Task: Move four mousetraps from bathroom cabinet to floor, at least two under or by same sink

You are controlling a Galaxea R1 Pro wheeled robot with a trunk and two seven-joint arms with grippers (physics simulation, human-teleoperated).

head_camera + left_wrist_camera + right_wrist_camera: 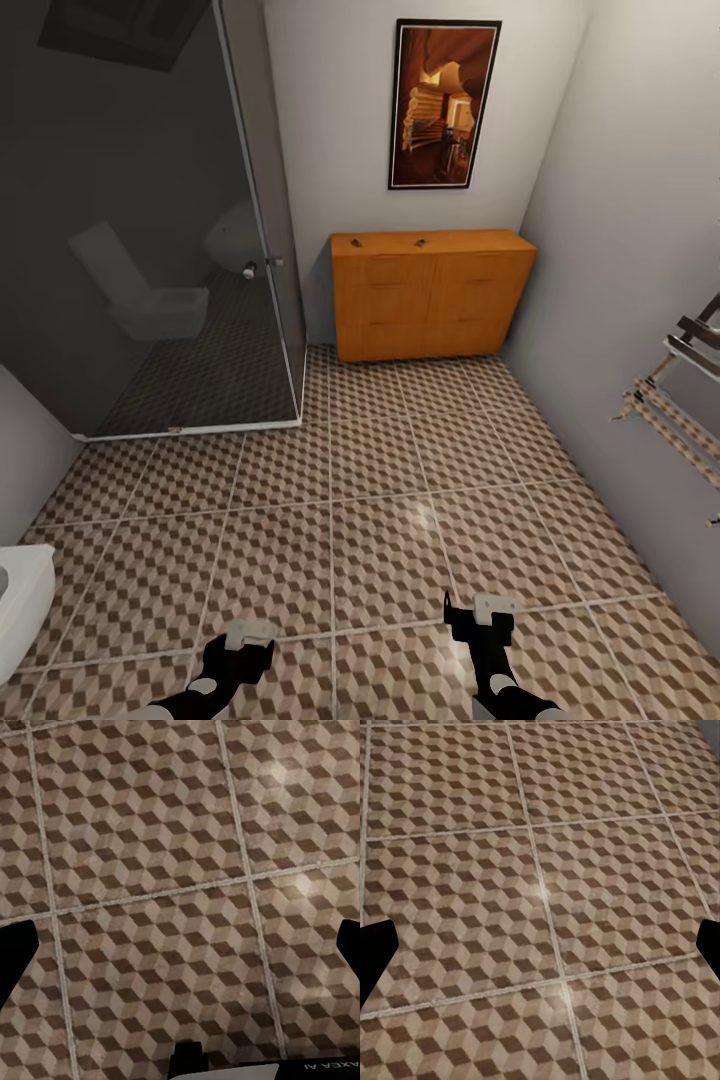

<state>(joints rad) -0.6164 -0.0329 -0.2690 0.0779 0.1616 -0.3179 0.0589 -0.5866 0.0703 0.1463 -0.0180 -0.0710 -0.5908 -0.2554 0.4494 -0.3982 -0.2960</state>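
Cube-patterned bathroom floor (380, 500) stretches to the orange cabinet (430, 295) at the far wall, where two tiny mousetraps (420, 242) rest on top: likely light, stiff, best pinched by the edges. Left tool (248, 640) and right tool (482, 612) hang spread, empty.

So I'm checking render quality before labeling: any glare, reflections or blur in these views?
Head view: a soft glare patch on the bathroom floor; the dark glass shower panel mirrors a pale fixture faintly; the cabinet is sharp. Left wrist view: two faint bright spots on the tiles. Right wrist view: a small glint along a grout line; tiles slightly soft.
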